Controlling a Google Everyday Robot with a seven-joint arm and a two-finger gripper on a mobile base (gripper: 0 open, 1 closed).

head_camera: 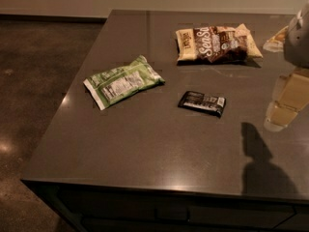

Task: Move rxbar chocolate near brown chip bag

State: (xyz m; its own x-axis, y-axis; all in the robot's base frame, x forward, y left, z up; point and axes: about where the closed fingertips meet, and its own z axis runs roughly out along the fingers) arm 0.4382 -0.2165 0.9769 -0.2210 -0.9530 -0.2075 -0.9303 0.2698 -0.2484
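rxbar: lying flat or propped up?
Flat: the rxbar chocolate lies print-up on the table, nothing touching it; the gripper hangs to its right.

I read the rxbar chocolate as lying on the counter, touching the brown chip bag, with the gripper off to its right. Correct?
No. The camera view shows the rxbar chocolate lying apart from the brown chip bag, bare counter between them. It does lie on the counter, and the gripper is off to its right.
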